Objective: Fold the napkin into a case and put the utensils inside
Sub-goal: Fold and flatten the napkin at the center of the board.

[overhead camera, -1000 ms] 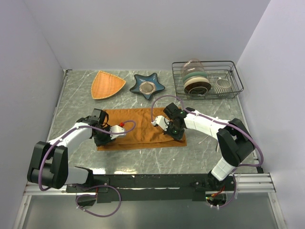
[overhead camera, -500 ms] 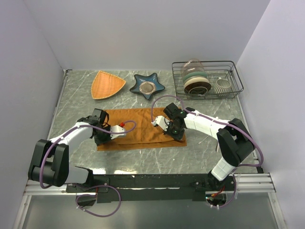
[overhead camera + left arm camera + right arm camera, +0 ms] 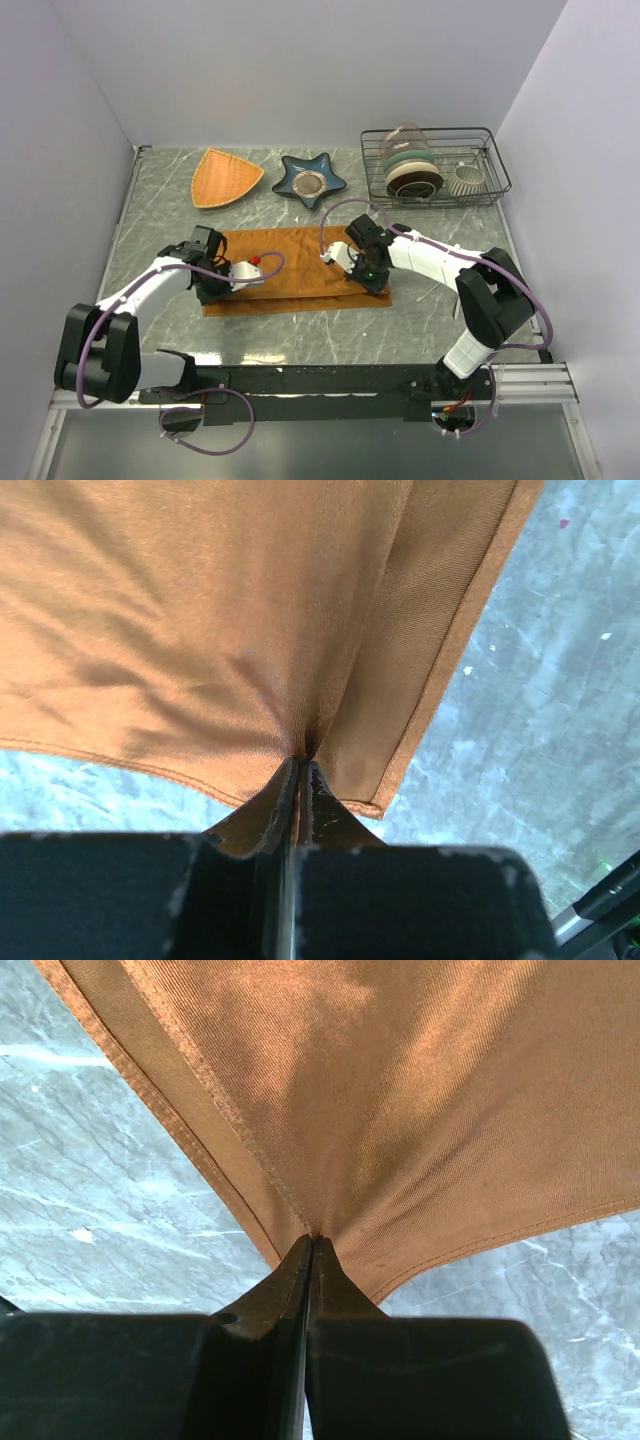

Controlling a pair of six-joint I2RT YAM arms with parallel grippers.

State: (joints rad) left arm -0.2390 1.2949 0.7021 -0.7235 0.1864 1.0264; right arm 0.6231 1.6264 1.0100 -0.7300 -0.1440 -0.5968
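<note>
Left end effector (image 3: pixel 300 767) is pinching the napkin (image 3: pixel 295 268) shut at its left end, right end effector (image 3: pixel 312 1240) is clamping the right end, cloth lying on the surface (image 3: pixel 300 335).

- The right gripper (image 3: pixel 374 282), clamped on the near right corner of the napkin (image 3: pixel 295 262), is edging a little away from the arm bases and slightly to the right.
- That near right corner is going with it, so the cloth's near edge on that side is now lying a touch further from the bases than a second ago.
- The left arm (image 3: pixel 150 285) is swinging its lower link outward and nearer the table's front edge, while the left gripper (image 3: pixel 212 291), pinching the near left corner, is barely shifting.
- The purple cable (image 3: pixel 335 212) looped over the right arm is rising slightly.
</note>
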